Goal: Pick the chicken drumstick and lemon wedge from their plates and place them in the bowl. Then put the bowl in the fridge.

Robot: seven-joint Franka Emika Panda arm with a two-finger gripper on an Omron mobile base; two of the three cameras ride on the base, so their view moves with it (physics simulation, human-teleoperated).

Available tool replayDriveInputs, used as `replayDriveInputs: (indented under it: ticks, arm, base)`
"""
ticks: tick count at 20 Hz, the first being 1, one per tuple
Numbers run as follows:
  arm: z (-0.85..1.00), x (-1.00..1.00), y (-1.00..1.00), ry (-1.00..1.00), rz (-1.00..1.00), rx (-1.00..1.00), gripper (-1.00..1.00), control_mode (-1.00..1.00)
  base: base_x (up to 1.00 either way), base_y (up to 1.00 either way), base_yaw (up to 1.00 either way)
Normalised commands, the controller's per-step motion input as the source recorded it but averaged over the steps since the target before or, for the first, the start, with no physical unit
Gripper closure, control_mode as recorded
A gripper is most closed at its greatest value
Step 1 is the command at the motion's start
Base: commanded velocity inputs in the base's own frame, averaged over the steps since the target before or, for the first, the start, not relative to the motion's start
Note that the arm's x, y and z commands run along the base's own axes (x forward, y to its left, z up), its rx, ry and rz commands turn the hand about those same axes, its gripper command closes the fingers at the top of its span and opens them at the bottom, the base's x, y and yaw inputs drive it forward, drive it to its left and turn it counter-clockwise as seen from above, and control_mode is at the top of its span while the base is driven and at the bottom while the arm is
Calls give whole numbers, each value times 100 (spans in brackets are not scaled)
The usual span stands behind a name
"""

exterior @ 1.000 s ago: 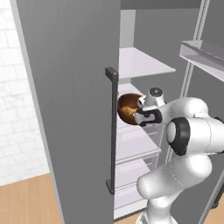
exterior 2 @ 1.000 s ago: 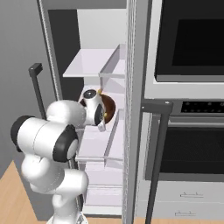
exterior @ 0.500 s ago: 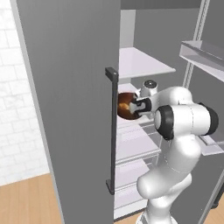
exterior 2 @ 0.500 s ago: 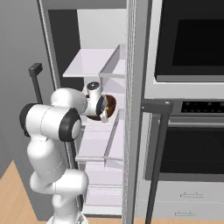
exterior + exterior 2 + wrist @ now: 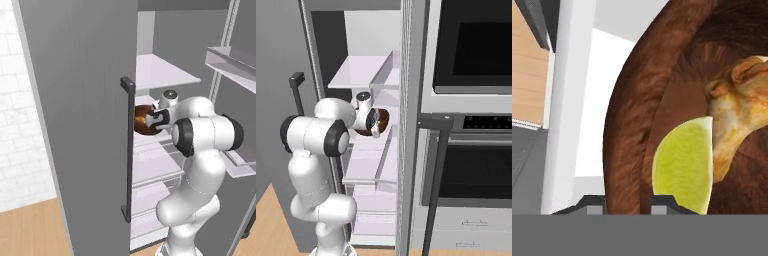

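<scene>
Dark brown and glossy, the bowl holds two things: the lemon wedge lies against the inner wall, and the drumstick is just beside it, touching its edge. In the hand view the two finger tips stand at either side of the bowl's rim, so the gripper is closed narrow on the rim and holds the bowl.

In the left base view the bowl is inside the open fridge, between the upper white shelf and the shelf under it, at the height of the upper part of the door handle. The gripper meets it from the right side. I cannot tell if the bowl touches the lower shelf or is a little above it.

In the right base view the bowl shows partly behind the gripper, near the fridge's right wall. A clear door bin is on the open door. To the right of the fridge is a dark oven. No writing can be read anywhere.
</scene>
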Motion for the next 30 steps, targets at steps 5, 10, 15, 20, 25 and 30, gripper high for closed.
replayDriveInputs:
  ticks: [5,10,15,20,25,30]
  arm:
    - [-15,22,0,-7,0,0,100,-100]
    - [-22,9,0,-1,0,0,100,-100]
    - [-18,-3,0,-1,0,0,-100,-100]
    - [0,-18,3,-14,0,2,-100,-100]
    - [-6,-46,0,-14,0,5,-100,-100]
    - [48,-32,-2,-7,0,7,-100,-100]
  base:
    - [0,0,0]
    - [0,0,0]
    - [0,0,0]
    - [0,0,0]
    - [0,0,0]
    - [0,0,0]
